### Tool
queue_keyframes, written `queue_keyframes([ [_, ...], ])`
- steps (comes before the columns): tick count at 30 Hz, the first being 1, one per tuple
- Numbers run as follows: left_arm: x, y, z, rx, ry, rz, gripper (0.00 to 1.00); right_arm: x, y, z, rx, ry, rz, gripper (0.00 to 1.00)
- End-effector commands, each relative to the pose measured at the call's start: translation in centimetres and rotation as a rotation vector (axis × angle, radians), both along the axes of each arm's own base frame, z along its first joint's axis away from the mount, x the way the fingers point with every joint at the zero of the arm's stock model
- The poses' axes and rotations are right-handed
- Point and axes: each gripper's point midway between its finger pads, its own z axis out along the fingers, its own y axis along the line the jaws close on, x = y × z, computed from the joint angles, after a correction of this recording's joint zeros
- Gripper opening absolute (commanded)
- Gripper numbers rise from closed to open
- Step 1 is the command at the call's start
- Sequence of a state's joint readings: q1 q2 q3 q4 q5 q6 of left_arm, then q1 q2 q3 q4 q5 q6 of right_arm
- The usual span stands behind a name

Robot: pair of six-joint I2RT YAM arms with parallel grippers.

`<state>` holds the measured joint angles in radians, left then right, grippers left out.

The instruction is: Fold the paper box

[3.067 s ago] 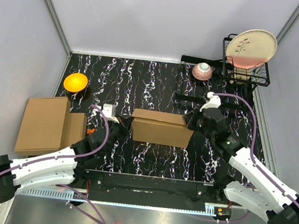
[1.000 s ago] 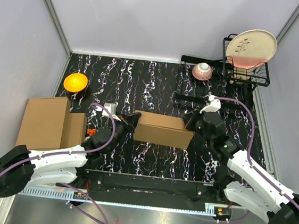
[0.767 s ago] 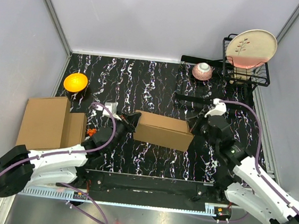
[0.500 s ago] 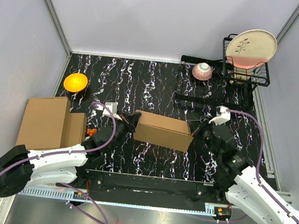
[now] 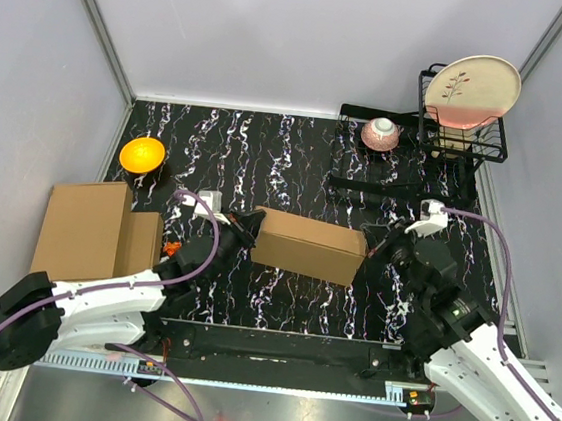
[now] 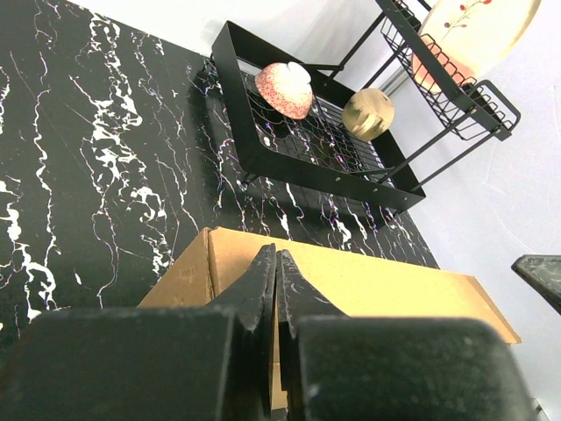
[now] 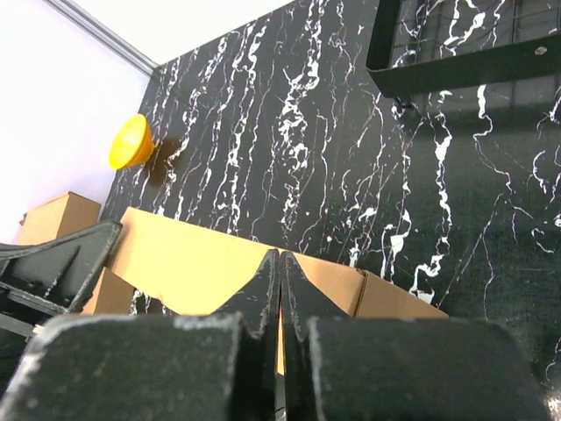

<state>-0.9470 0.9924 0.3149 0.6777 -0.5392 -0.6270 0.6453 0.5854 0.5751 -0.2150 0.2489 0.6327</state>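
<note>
The brown paper box (image 5: 307, 246) lies closed on the black marbled table, long side left to right. My left gripper (image 5: 246, 225) is shut, with its tips against the box's left end. In the left wrist view the shut gripper (image 6: 276, 256) points over the box's top (image 6: 377, 285). My right gripper (image 5: 374, 244) is shut at the box's right end; I cannot tell whether it touches. In the right wrist view the shut gripper (image 7: 279, 259) sits over the box (image 7: 184, 263) near its right corner. Nothing shows between either pair of jaws.
Other cardboard boxes (image 5: 82, 235) lie at the left edge, with an orange bowl (image 5: 142, 153) behind them. A black rack (image 5: 371, 119) with a pink bowl (image 5: 381, 134) and a plate stand (image 5: 470, 90) are at the back right. A black bar (image 5: 384, 188) lies behind the right gripper.
My right arm has drawn back to the right, and its gripper now sits at the box's right end. The box has shifted slightly right. My left gripper closed in on the left end and stays there.
</note>
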Motion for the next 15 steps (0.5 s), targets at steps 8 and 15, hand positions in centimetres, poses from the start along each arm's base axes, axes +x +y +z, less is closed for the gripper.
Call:
queue_keyframes([
  [8, -1.3, 2.0, -9.5, 0.287, 0.203, 0.004, 0.0, -3.5, 0.5, -12.6, -0.016, 0.331, 0.047, 0.0],
  [15, -2.5, 2.3, -9.2, 0.22, 0.157, -0.029, 0.0, -3.7, 0.4, -11.4, -0.033, 0.298, 0.075, 0.0],
])
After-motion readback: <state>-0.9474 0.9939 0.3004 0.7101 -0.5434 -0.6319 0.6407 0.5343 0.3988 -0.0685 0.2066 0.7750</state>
